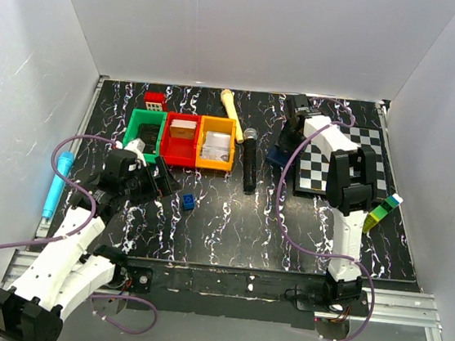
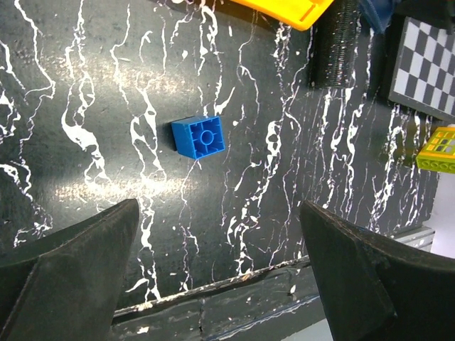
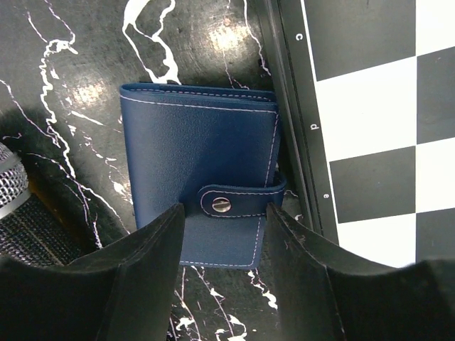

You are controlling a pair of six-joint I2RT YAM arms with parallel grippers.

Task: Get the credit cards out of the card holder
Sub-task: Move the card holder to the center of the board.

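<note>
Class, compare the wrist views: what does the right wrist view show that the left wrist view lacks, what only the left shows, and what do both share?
Only the right wrist view: the card holder's strap snapped shut, beside the lettered edge of the chessboard. Only the left wrist view: the blue brick, an orange bin corner and a yellow-green piece. Both: the marbled black table, the chessboard, the card holder and part of the microphone.

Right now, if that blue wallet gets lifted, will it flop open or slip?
The wallet probably stays shut: its snap tab looks fastened. It lies flat and thin, so likely light but awkward to pinch. Grained and stitched, it should grip rather than slip.
</note>
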